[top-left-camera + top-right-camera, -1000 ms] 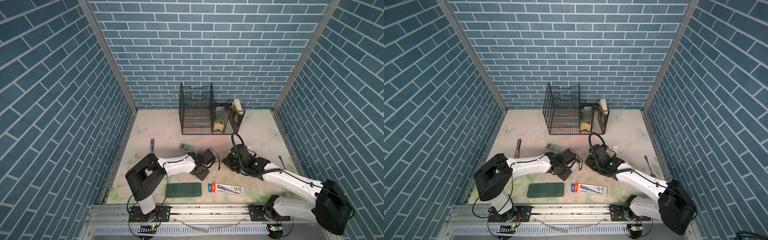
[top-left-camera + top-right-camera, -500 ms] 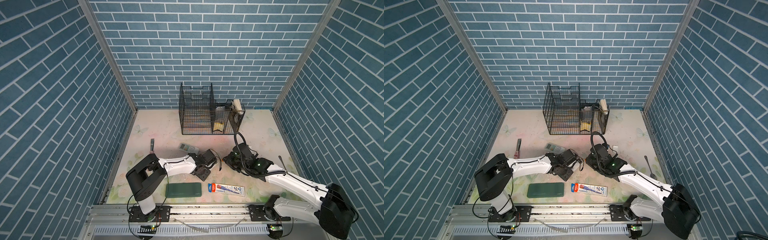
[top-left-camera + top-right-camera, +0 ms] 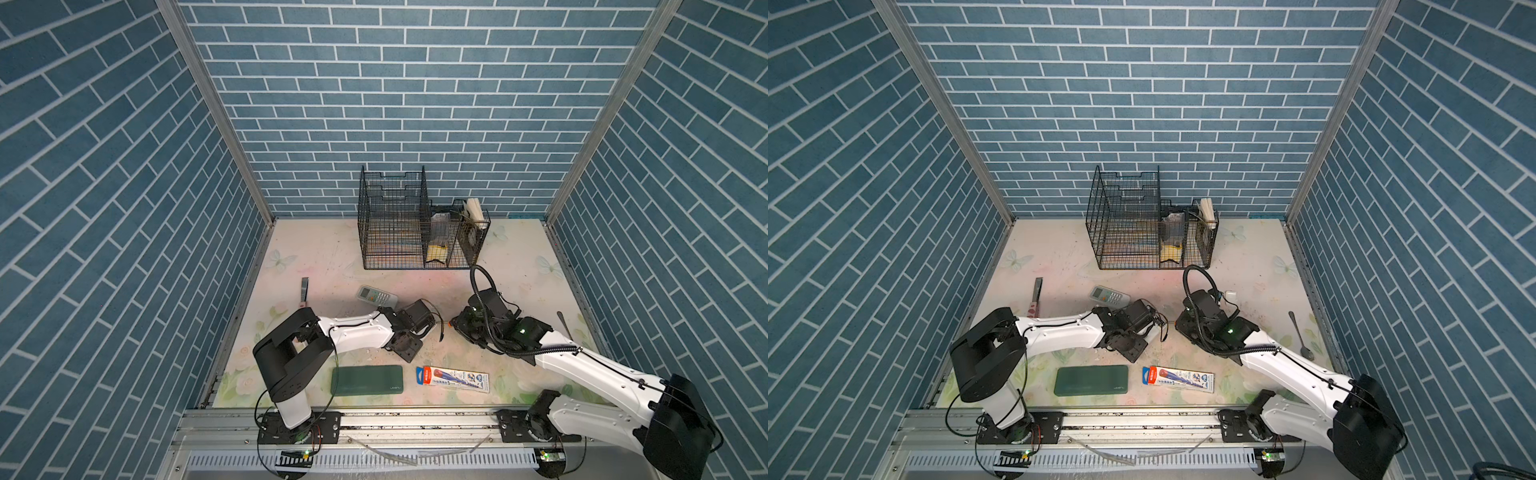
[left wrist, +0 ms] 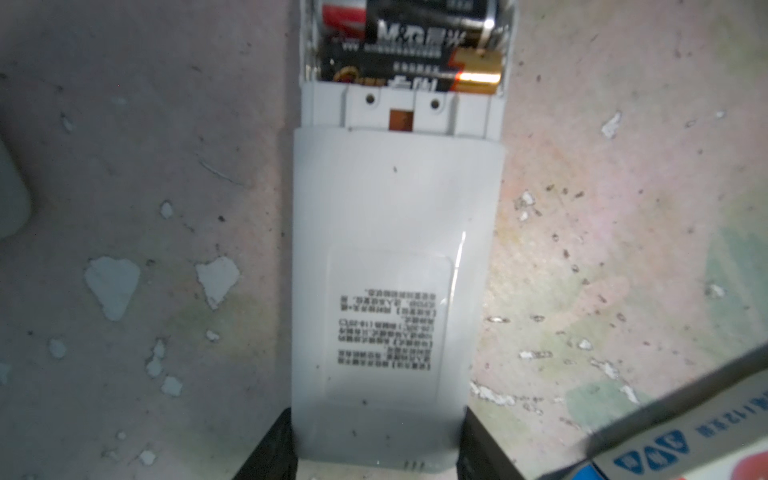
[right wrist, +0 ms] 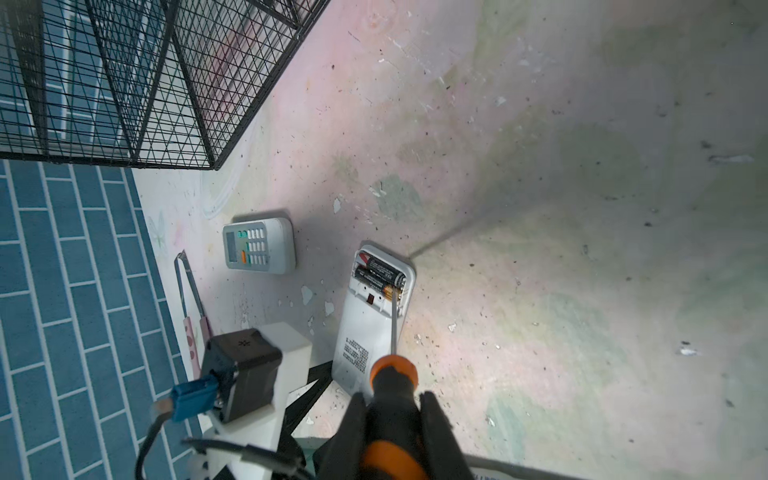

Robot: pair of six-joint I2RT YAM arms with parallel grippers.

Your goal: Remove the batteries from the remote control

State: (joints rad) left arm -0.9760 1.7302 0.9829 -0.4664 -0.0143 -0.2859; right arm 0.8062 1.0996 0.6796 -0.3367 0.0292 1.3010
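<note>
Two batteries sat exposed in the white remote; the left gripper pinched its end, while the right gripper clamped a screwdriver, tip at one battery's gold end.

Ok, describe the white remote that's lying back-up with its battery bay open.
The white plastic remote lies back up on the table. Its bay at one end is uncovered, holding two black batteries side by side. A printed label sits on its back. The left tool clamps the other end; the screwdriver tip reaches a battery's gold end.
</note>
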